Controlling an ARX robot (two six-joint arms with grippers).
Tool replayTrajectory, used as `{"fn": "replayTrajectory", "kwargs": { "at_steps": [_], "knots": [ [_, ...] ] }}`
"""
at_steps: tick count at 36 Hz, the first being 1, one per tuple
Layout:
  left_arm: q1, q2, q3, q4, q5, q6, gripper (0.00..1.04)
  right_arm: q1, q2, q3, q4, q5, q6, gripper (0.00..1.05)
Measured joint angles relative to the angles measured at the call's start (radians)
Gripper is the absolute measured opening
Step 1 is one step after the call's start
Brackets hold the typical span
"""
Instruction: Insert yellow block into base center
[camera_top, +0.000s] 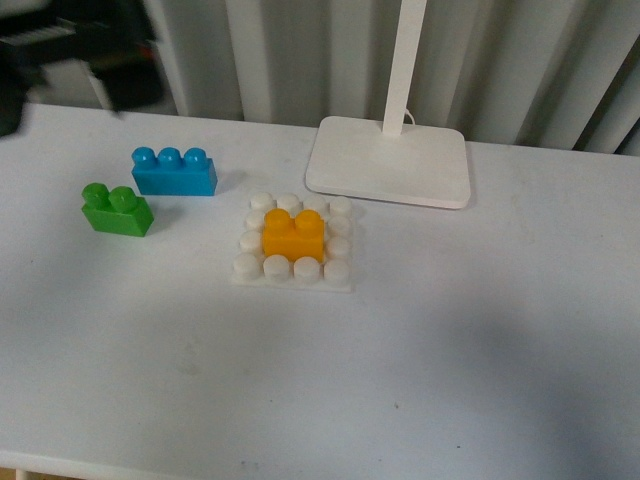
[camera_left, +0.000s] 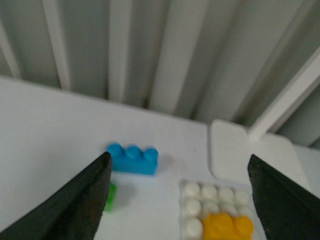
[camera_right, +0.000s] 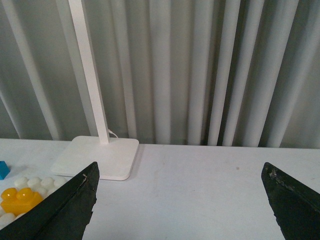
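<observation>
Three toy bricks show in the front view. At frame centre the yellow block (camera_top: 294, 236) sits pressed onto the middle of the base (camera_top: 293, 272), a square white studded plate whose outer ring of round studs surrounds the block on all sides. Toward the left of the frame lies the green two-stud brick (camera_top: 117, 210), and just above and right of it the blue three-stud brick (camera_top: 174, 172), the two close but apart. In the upper middle rests the white lamp foot (camera_top: 390, 162) with its pole (camera_top: 405, 60) rising out of the top edge; its near edge is close behind the base. All stand on a white table (camera_top: 400, 360) before a pale pleated curtain (camera_top: 300, 50).

A dark blurred shape at the upper left corner is the left arm (camera_top: 70, 60). In its wrist view the left gripper (camera_left: 180, 200) is spread wide, holding nothing, with the blocks and plate visible between its dark fingers (camera_left: 75, 205). The right gripper (camera_right: 180, 200) is likewise spread apart and empty, above bare table, the lamp foot and yellow block at the left of its picture.
</observation>
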Motion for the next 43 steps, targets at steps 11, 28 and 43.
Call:
{"fn": "replayTrajectory", "kwargs": {
  "at_steps": [11, 28, 43],
  "knots": [
    [0.285, -0.541, -0.387, 0.048, 0.227, 0.22, 0.24, 0.0, 0.0, 0.0, 0.0, 0.0, 0.0, 0.95],
    [0.286, -0.923, -0.439, -0.27, 0.232, 0.234, 0.04, 0.0, 0.0, 0.0, 0.0, 0.001, 0.0, 0.95],
    [0.286, -1.168, -0.44, -0.499, 0.232, 0.234, 0.04, 0.0, 0.0, 0.0, 0.0, 0.0, 0.0, 0.95]
  ]
}}
